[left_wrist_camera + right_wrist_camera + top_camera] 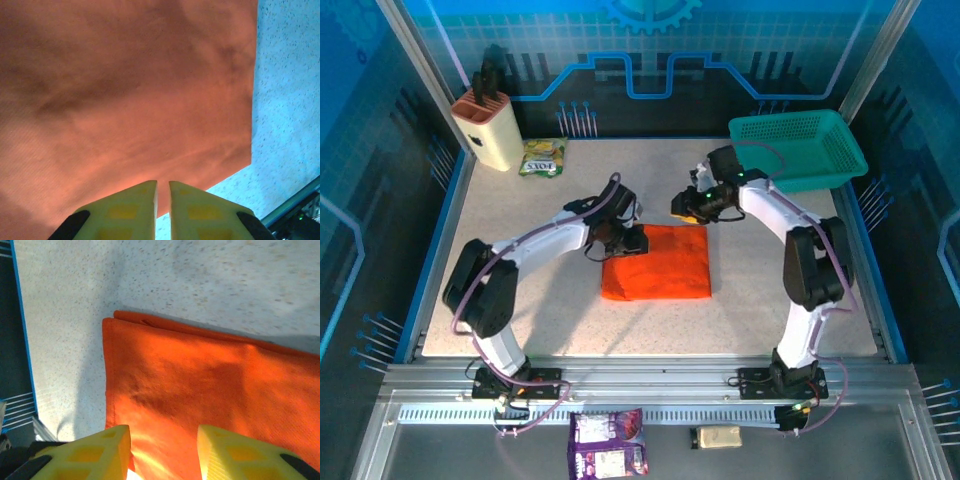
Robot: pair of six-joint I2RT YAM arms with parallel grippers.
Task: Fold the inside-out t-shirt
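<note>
The inside-out t-shirt (660, 265) lies on the table as a compact bright orange rectangle, folded flat. My left gripper (625, 240) is at its far left corner. In the left wrist view the left gripper (163, 182) hovers low over the t-shirt (125, 90), yellow fingers together with only a thin slit and nothing held. My right gripper (685, 205) hangs just past the shirt's far right corner. In the right wrist view the right gripper (164, 427) is open, jaws partly apart above the t-shirt (200, 385) near its hemmed edge, gripping nothing.
A teal mesh basket (800, 150) stands at the back right. A beige knife block (490, 130) and a green packet (542, 157) are at the back left. The speckled table (770, 290) is bare right of the shirt. A purple packet (608, 443) lies below the front rail.
</note>
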